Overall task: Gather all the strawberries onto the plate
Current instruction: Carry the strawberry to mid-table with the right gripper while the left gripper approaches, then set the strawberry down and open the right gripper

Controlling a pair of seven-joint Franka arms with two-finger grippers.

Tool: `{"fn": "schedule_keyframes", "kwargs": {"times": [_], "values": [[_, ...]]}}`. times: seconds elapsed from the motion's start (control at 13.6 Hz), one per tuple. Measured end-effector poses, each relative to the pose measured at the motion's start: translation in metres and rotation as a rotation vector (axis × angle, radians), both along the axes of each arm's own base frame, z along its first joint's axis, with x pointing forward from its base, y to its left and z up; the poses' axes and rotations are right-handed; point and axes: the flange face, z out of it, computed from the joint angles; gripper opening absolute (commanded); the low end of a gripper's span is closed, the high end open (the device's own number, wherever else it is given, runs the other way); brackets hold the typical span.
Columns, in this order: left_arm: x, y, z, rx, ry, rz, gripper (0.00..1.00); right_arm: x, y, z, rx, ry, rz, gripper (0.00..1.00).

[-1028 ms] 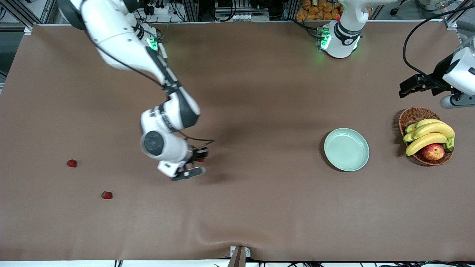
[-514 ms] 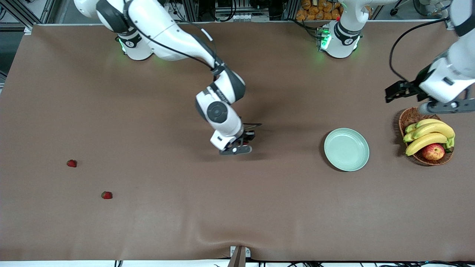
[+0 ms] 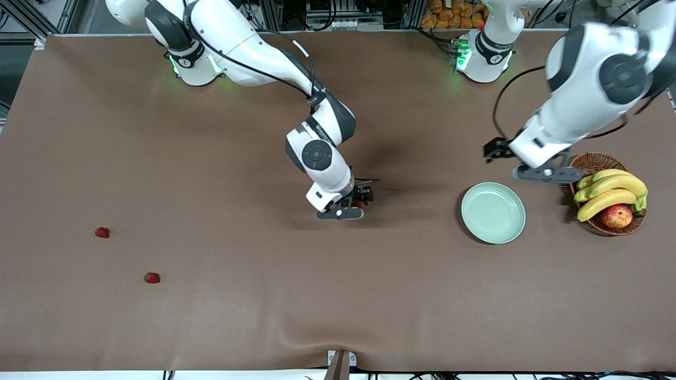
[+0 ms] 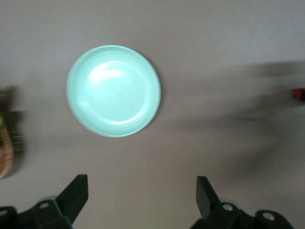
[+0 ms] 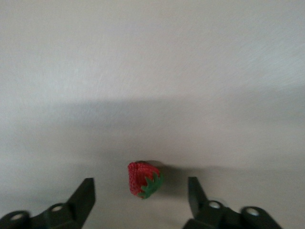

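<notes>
- Front view, overall: I read the plate as bare, so no berry has been collected; it lies on the table toward the left arm's end, beside the wicker basket of bananas and an apple.
- Right gripper: low over the table's middle, well short of the plate, fingers spread. In the right wrist view a strawberry lies on the table between them, gripped by neither finger.
- Left gripper: up over the table just beside the plate's rim and the basket, fingers wide apart, carrying nothing; the left wrist view looks down on the bare plate.
- Two more strawberries: one near the edge at the right arm's end, another nearer the front camera.
- My judgement: all three berries remain; the middle one looks staged for the left arm.
</notes>
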Motion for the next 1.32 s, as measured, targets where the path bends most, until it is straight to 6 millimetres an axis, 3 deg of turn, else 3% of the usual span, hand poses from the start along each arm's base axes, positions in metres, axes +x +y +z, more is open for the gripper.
{"fn": "schedule_keyframes", "kwargs": {"times": [0.15,0.22,0.37,0.51,0.66,0.81,1.18,1.32], "values": [[-0.002,-0.022,-0.035,-0.036,0.019,0.020,1.00,0.027,-0.032,0.033,-0.013,0.016,-0.031,1.00],[-0.002,-0.038,-0.050,-0.051,0.034,0.061,1.00,0.044,-0.058,0.052,-0.022,0.022,-0.033,1.00],[-0.003,-0.087,-0.068,-0.057,0.056,0.202,1.00,0.077,-0.117,0.080,-0.047,0.030,-0.011,1.00],[-0.001,-0.152,-0.080,-0.059,0.079,0.353,1.00,0.107,-0.181,0.093,-0.078,0.029,0.014,1.00],[0.004,-0.212,-0.096,-0.029,0.077,0.484,1.00,0.132,-0.245,0.096,-0.119,0.007,0.054,1.00],[0.010,-0.250,-0.124,0.009,0.074,0.580,1.00,0.149,-0.300,0.095,-0.159,-0.019,0.120,1.00],[0.021,-0.302,-0.186,0.010,0.085,0.756,1.00,0.172,-0.411,0.078,-0.200,-0.041,0.307,1.00],[0.017,-0.317,-0.206,-0.014,0.079,0.785,0.96,0.180,-0.444,0.068,-0.223,-0.081,0.352,1.00]]}}
